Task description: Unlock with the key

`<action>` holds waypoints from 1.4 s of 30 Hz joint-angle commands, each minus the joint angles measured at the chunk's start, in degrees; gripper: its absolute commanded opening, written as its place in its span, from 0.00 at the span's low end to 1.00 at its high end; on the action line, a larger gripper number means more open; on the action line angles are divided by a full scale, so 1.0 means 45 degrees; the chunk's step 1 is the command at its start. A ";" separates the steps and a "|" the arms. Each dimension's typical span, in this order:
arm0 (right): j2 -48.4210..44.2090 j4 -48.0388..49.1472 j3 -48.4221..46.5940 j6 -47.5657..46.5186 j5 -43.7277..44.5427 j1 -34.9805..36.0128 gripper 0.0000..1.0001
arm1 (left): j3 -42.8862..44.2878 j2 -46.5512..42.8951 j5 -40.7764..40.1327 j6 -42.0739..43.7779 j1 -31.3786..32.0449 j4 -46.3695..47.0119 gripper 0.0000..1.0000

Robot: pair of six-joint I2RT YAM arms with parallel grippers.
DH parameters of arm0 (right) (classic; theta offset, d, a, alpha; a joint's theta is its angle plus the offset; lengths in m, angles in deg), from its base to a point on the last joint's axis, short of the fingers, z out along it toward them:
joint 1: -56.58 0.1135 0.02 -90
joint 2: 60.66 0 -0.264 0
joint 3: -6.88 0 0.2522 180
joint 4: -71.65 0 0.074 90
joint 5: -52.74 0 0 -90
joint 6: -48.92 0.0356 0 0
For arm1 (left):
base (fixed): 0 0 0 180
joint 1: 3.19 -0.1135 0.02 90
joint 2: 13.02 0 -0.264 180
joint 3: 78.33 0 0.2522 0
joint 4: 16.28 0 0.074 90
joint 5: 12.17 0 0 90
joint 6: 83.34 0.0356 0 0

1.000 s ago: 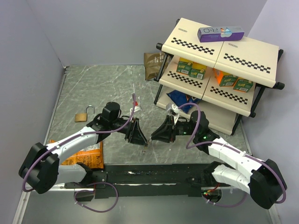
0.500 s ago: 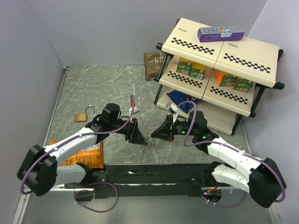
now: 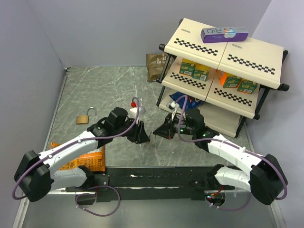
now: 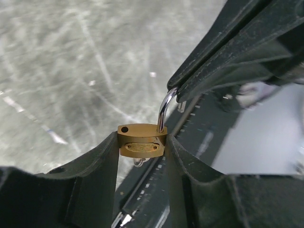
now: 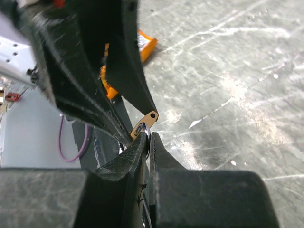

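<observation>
**Orange packet** (image 3: 88, 159): lies flat on the table (image 3: 95, 90), nearer you than the small padlock and to its left. It has no part in this job.

**Left gripper** (image 4: 142, 142): clamped across the brass body of the small padlock (image 4: 137, 130). You hold it apparently clear of the table, shackle end up, so the body stays fixed while your other arm works.

**Key** (image 4: 139, 163): a small silvery bit hangs just under the small padlock's body. It is probably the key seated in its slot, but too small to confirm.

**Right gripper** (image 5: 148, 135): fingers pinched on the shackle (image 4: 164, 107), just above the body. One shackle hole shows bare, so the lock looks already freed and your pinch is placed to draw the shackle out.

**Second padlock** (image 3: 84, 117): rests on the table, beyond and well left of the small padlock.

**Shelf rack** (image 3: 256, 52): farthest item, beyond and right of the small padlock.
</observation>
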 commanded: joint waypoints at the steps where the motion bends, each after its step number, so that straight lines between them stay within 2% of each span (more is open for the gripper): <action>1: 0.0411 -0.0229 -0.0875 0.0461 0.0792 0.0220 0.03 | 0.0687 -0.0037 -0.3211 0.0018 0.0719 -0.0789 0.01; 8: 0.0490 -0.0385 -0.0817 0.0754 0.1261 0.0240 0.04 | 0.0766 -0.0037 -0.4133 -0.0080 0.1208 -0.1005 0.01; 11: 0.0471 -0.0347 -0.0778 0.0754 0.1262 0.0240 0.12 | 0.0707 -0.0095 -0.4289 -0.0333 0.1208 -0.1160 0.01; 12: 0.0451 -0.0327 -0.0739 0.0754 0.1262 0.0240 0.20 | 0.0649 -0.0212 -0.4309 -0.0586 0.1208 -0.1142 0.01; 14: 0.0412 -0.0172 -0.0642 0.0754 0.1185 0.0240 0.29 | 0.0357 -0.0407 -0.4174 -0.0860 0.1208 -0.1084 0.01; 15: 0.0393 -0.0074 -0.0583 0.0793 0.1126 0.0221 0.40 | 0.0258 -0.0601 -0.4134 -0.1074 0.1208 -0.1103 0.01; 17: 0.0315 0.0295 -0.0407 0.0813 0.0970 0.0221 0.51 | 0.0005 -0.0778 -0.4114 -0.1251 0.1208 -0.1219 0.01; 18: 0.0295 0.0394 -0.0349 0.0774 0.0950 0.0221 0.59 | -0.0054 -0.0915 -0.4172 -0.1388 0.1208 -0.1375 0.01; 21: 0.0100 0.0746 -0.0037 0.0754 0.1046 0.0240 0.66 | -0.0269 -0.1149 -0.4367 -0.1720 0.1208 -0.1862 0.01; 26: -0.0524 0.0962 0.0569 0.0715 0.1339 0.0201 0.69 | -0.0465 -0.1034 -0.4368 -0.2014 0.0741 -0.2488 0.01; 31: -0.1460 0.1001 0.1310 0.0617 0.1671 0.0143 0.70 | -0.0719 -0.0409 -0.4074 -0.1781 -0.1306 -0.3307 0.01; 33: -0.1832 0.1020 0.1545 0.0617 0.1672 0.0104 0.70 | -0.0583 -0.0292 -0.4386 -0.1585 -0.1719 -0.3621 0.01; 35: -0.2009 0.1098 0.1663 0.0656 0.1614 0.0084 0.70 | -0.0583 -0.0136 -0.3862 -0.1487 -0.2266 -0.3331 0.01; 42: -0.2341 0.1469 0.2053 0.0715 0.1204 -0.0014 0.70 | 0.0471 0.2344 -0.4620 -0.0629 -0.3614 -0.3954 0.01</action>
